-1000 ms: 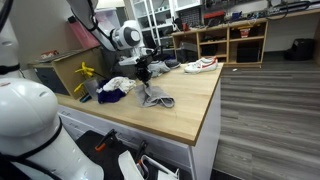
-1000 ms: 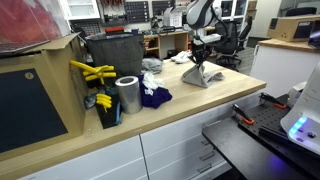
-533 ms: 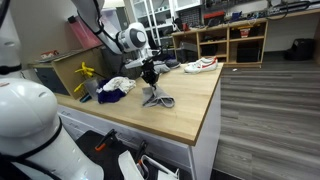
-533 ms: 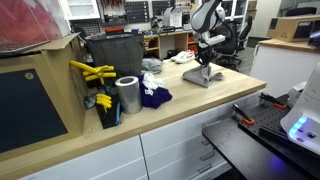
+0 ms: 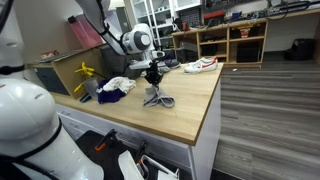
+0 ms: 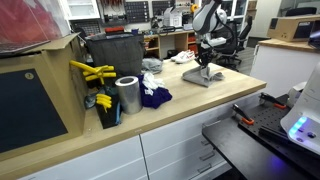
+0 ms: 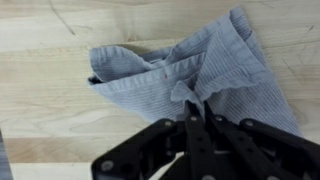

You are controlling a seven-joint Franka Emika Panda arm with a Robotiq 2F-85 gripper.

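Note:
A grey cloth [image 7: 190,70] lies crumpled on the wooden worktop [image 7: 50,110]. My gripper [image 7: 193,108] is shut on a pinched fold of it near the cloth's middle, and that fold is pulled up into a peak. In both exterior views the cloth [image 5: 155,98] [image 6: 205,76] hangs as a small tent under the gripper [image 5: 153,79] [image 6: 205,59], with its lower edges still resting on the worktop. The fingertips are partly buried in the fabric.
A dark blue cloth [image 6: 152,96] and a white cloth [image 5: 118,84] lie beside the grey one. A metal can [image 6: 128,95], yellow items [image 6: 92,72] and a dark bin [image 6: 112,55] stand at the worktop's back. A pair of sneakers lies at the far end.
The gripper has moved along the worktop with the grey cloth pinched in it.

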